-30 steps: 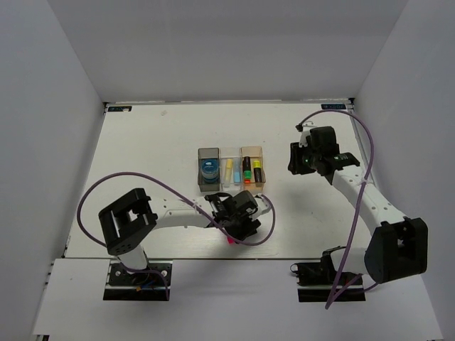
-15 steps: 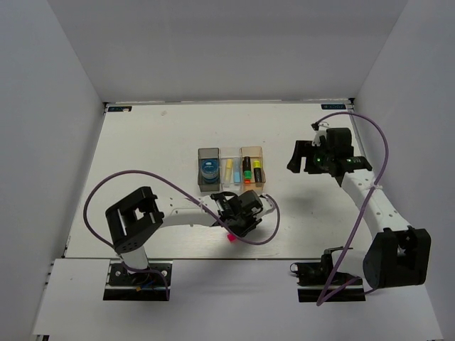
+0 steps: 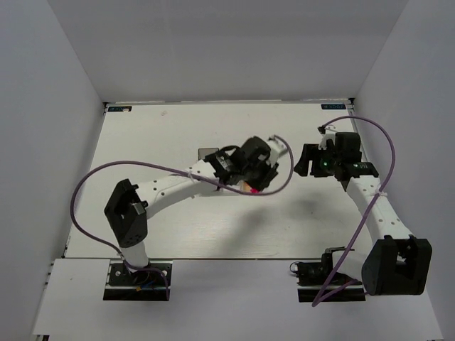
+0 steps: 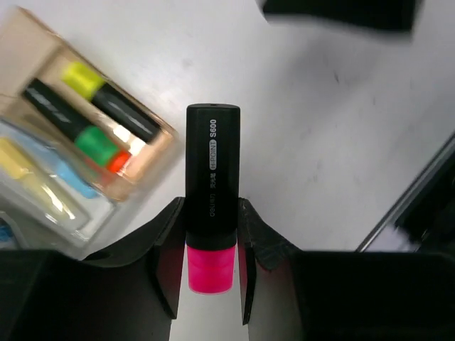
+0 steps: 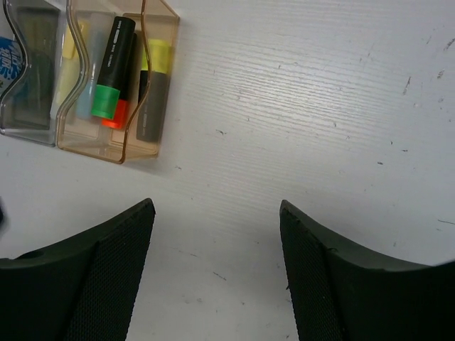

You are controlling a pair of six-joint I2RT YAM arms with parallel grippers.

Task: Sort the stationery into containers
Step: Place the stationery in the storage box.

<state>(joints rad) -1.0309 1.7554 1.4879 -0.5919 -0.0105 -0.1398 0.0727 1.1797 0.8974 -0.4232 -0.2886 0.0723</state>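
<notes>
The left claw is clamped on a pink highlighter, its two dark fingers pressing either side of the black barrel just above the pink cap; the cap sits back toward the wrist and the blunt black end points outward. Beyond that end lies a white, lightly scuffed table, closed in by plain pale walls on the left, far and right sides. The left arm rises from its base at the near left edge and stretches diagonally to the middle of the table, a purple cable looping beside it, with its wrist hanging over the row of bins and hiding most of them from above. In the left wrist view, the orange-tan bin lies up and to the left of the held highlighter, close to it but apart, holding highlighters with yellow, green and orange caps. The clear bin beside it holds pale-yellow and light-blue pens, and the smoky grey bin ends the row. The right claw is spread wide and empty over bare table, with the orange-tan bin ahead of its left finger. The right arm runs up along the right edge, its claw turned toward the bins.
</notes>
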